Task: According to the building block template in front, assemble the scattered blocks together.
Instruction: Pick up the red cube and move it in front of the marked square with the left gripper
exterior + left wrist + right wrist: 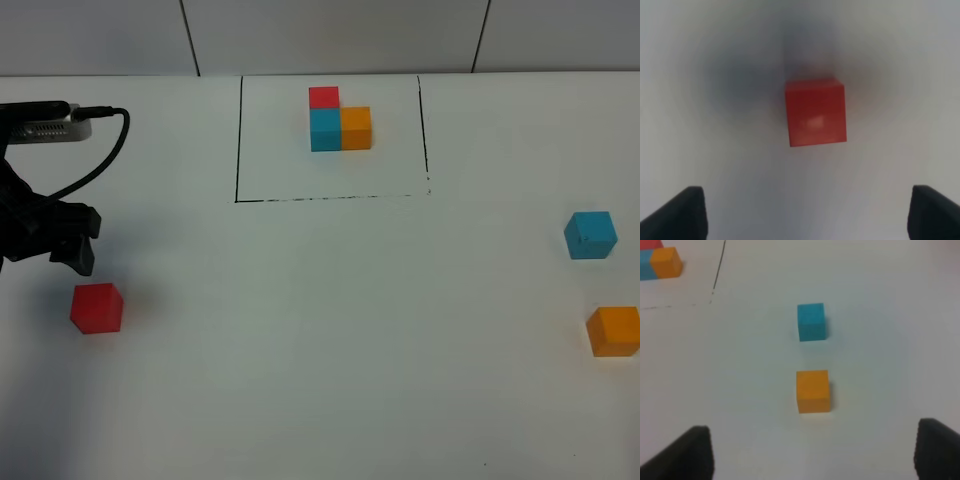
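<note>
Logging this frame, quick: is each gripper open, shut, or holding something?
Left gripper: jaws open, empty; the small matte red cube lies untouched ahead.
Right gripper: jaws open, empty; the small matte orange cube lies untouched ahead.

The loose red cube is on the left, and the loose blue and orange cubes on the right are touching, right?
Not touching: the exterior high view shows the blue cube and orange cube lying apart on the right. The red cube is on the left.

The loose red cube (pixel 815 112) is blurred; the loose orange cube (pixel 614 331) is edge-clipped
</note>
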Controlling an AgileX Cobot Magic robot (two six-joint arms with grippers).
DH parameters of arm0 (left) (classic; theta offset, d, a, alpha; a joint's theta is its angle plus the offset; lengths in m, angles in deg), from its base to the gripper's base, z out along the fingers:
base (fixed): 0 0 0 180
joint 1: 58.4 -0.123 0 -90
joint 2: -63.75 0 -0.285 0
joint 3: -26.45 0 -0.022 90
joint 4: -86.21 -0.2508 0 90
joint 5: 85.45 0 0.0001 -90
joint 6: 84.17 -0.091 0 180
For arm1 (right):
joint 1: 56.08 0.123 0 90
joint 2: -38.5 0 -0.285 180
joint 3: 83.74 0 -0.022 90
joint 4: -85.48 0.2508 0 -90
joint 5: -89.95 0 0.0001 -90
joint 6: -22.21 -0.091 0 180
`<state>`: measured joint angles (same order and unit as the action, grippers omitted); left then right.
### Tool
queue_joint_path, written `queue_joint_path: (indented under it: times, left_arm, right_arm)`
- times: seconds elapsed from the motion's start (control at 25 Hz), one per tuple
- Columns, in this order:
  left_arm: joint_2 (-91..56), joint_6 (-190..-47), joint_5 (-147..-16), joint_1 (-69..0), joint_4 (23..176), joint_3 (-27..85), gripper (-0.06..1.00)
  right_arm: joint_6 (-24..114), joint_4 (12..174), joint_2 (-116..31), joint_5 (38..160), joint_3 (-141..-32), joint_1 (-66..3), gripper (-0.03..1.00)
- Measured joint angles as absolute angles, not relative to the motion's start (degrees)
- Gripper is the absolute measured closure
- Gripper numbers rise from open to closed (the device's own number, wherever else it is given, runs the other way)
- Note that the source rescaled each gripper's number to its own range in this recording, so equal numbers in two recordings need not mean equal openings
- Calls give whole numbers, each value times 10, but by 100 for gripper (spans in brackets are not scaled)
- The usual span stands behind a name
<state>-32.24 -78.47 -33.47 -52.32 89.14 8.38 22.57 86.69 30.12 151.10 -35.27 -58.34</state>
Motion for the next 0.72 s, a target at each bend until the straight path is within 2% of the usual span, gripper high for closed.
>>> queue_joint_path:
  times: [0.28, 0.72]
  left_arm:
    - [-340, -783, -422, -523, 893, 14, 2]
    - [-361, -770, -525, -523, 893, -29, 2]
  right_arm:
    - [226, 867, 301, 1511, -353, -583, 32]
    - [226, 867, 301, 1511, -353, -583, 32]
